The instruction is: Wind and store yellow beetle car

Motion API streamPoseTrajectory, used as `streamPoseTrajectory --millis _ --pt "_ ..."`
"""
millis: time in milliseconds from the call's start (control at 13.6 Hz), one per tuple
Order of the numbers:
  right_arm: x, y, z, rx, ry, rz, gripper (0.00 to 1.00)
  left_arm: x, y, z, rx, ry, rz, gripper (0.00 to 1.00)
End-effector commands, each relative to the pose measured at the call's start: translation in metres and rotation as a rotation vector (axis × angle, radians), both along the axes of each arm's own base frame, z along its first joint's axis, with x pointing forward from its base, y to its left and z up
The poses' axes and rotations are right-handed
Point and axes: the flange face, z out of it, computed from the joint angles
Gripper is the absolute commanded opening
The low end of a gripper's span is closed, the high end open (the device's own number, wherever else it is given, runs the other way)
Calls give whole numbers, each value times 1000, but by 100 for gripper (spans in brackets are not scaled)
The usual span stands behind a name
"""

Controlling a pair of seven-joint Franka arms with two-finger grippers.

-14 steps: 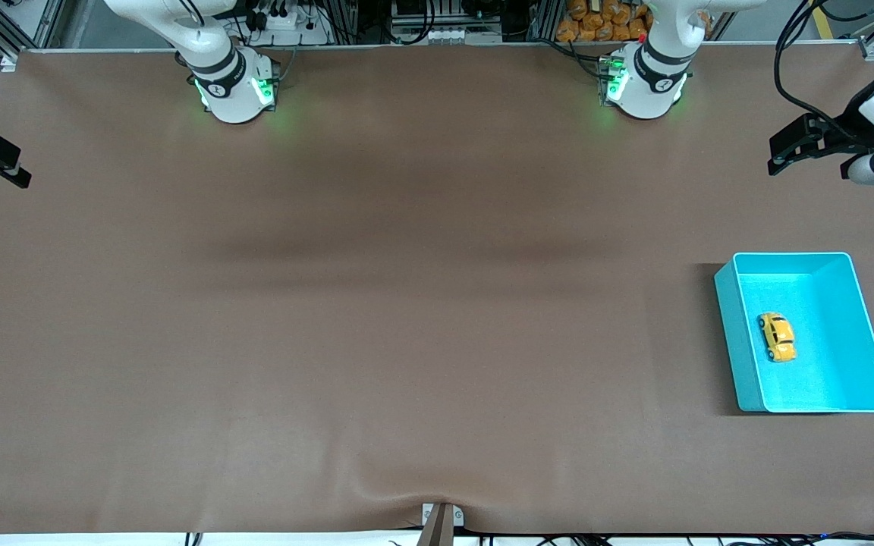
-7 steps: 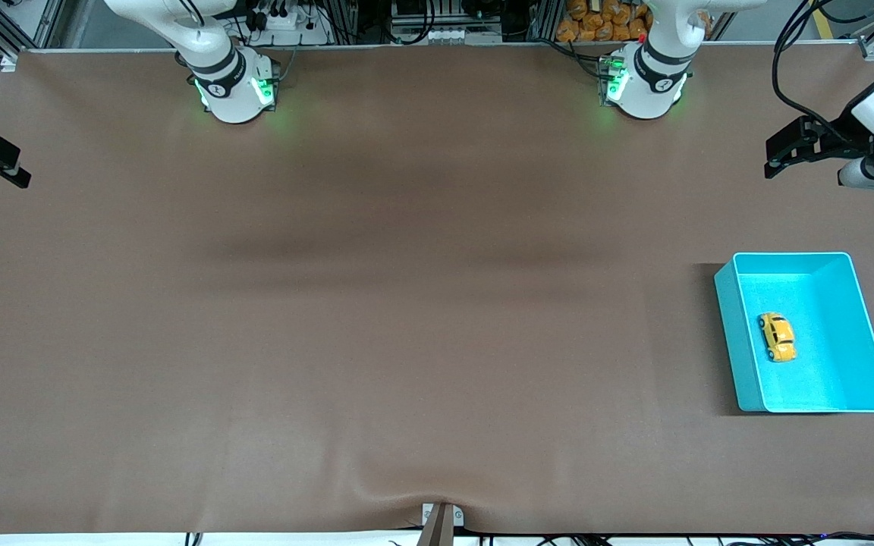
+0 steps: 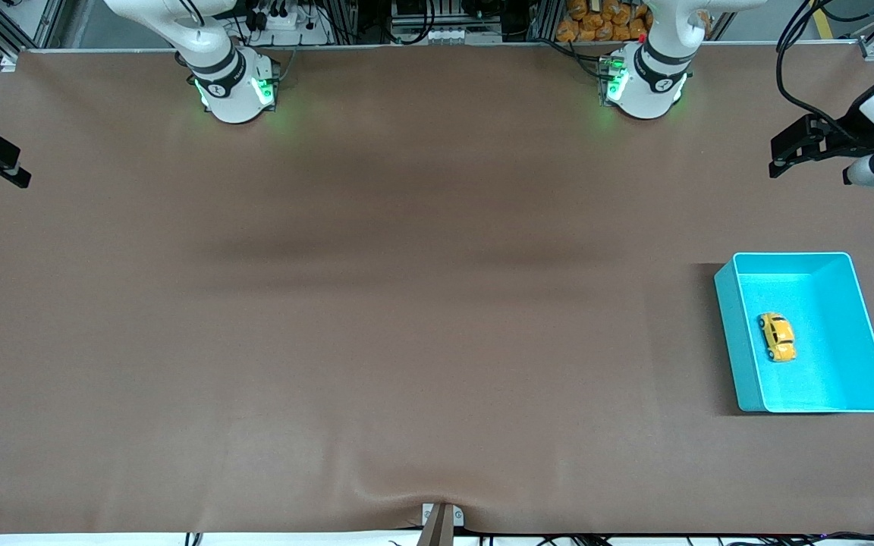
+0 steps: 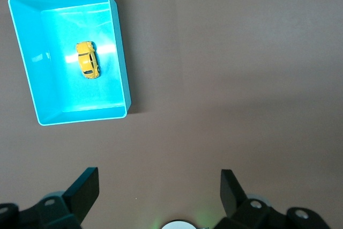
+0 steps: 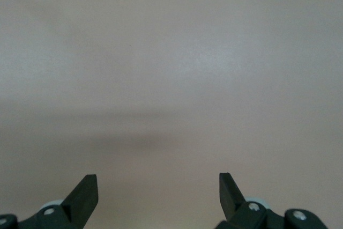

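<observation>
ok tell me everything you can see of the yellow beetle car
The yellow beetle car is a tiny orange-yellow toy with a rounded, glossy body, dark windows and small dark wheels. It sits upright on its wheels on the floor of the turquoise bin, its length along the bin's longer sides, close to the wall toward the table's middle without touching it. Nothing else touches it; neither gripper is near.

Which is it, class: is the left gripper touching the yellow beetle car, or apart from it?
Apart. The left wrist view shows the open left gripper over bare table, with the yellow beetle car lying in the turquoise bin.
</observation>
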Motion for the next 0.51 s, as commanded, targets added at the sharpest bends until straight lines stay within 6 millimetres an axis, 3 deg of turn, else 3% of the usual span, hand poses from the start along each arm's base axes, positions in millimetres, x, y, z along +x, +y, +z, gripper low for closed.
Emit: streamPoseTrajectory --millis 0,441 --pt "-4 -6 3 -10 -1 -6 100 -3 1 8 -8 1 24 100" --pt "-3 -7 3 -11 -6 -9 100 -3 1 8 -8 1 24 100"
